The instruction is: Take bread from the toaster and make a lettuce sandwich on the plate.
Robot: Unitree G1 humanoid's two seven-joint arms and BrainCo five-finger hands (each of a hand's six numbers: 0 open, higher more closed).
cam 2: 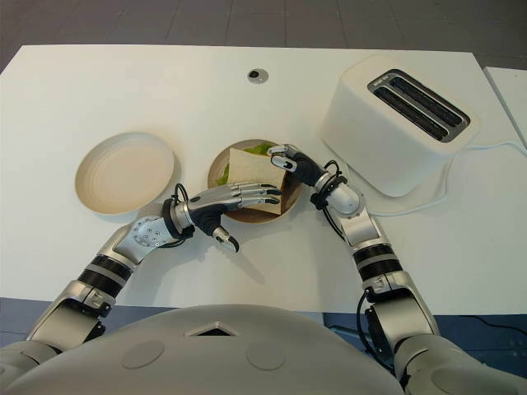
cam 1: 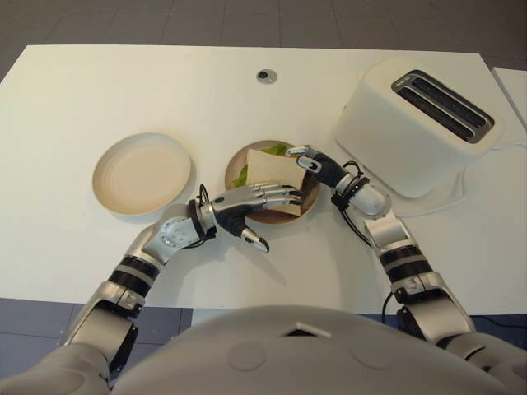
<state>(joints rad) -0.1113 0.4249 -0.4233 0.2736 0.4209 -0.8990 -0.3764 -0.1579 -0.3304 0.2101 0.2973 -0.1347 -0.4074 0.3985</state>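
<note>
2 hands meet at 1 bread slice (cam 1: 265,171). The fingers (cam 1: 276,196) of the left hand (cam 1: 239,204) lie stretched out and nearly flat across the slice's near edge, grasping nothing, with the thumb hanging toward the near side. The fingers (cam 1: 298,152) of the right hand (cam 1: 321,169) are opening at the slice's far right corner and hold nothing. The slice lies flat on top of lettuce (cam 1: 277,149), whose green leaves peek out at its far and left edges. Both rest on the brown plate (cam 1: 309,202) in the middle of the table (cam 1: 82,90). Just left of the plate sits a white dish (cam 1: 103,177), close to it but not touching. Right of the plate and farther back stands the white toaster (cam 1: 387,132), its 2 slots facing up, near the right wrist. At the far middle of the table sits a small round grommet (cam 1: 266,76).
</note>
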